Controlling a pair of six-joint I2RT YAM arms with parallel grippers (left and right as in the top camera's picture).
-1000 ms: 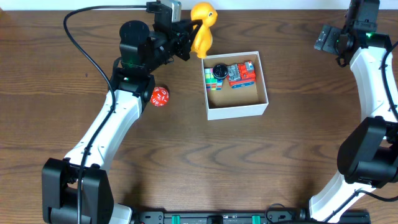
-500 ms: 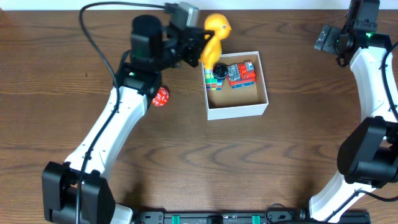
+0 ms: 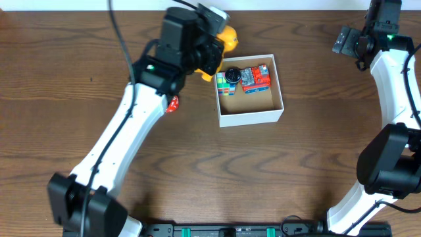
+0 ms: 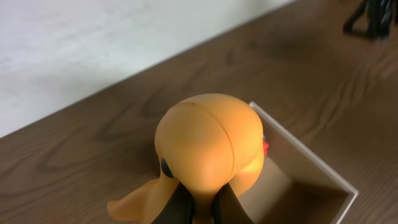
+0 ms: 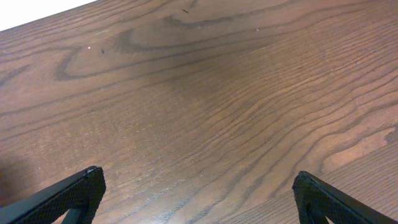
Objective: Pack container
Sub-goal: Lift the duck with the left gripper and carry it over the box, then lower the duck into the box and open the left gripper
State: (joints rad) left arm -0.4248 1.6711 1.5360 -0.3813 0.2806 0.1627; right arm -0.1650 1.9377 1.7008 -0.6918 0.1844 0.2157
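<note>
The container [image 3: 252, 115] is a white box with a brown inside, right of centre. It holds a colour cube [image 3: 223, 84], a black round toy [image 3: 232, 74] and a red and blue toy [image 3: 255, 78]. My left gripper [image 3: 214, 58] is shut on a yellow duck toy [image 3: 228, 37] and holds it over the box's far left corner. In the left wrist view the duck [image 4: 208, 146] fills the middle, gripped between my black fingers [image 4: 180, 210], with the box's wall [image 4: 311, 163] below right. My right gripper [image 5: 198, 196] is open over bare wood at the far right [image 3: 345, 41].
A red die [image 3: 172, 103] lies on the table left of the box, partly under my left arm. The table's far edge meets a white wall [image 4: 93, 37] just behind the box.
My left gripper has carried the duck toward me and lower, from behind the box to over its far left corner. The right arm has not moved.
</note>
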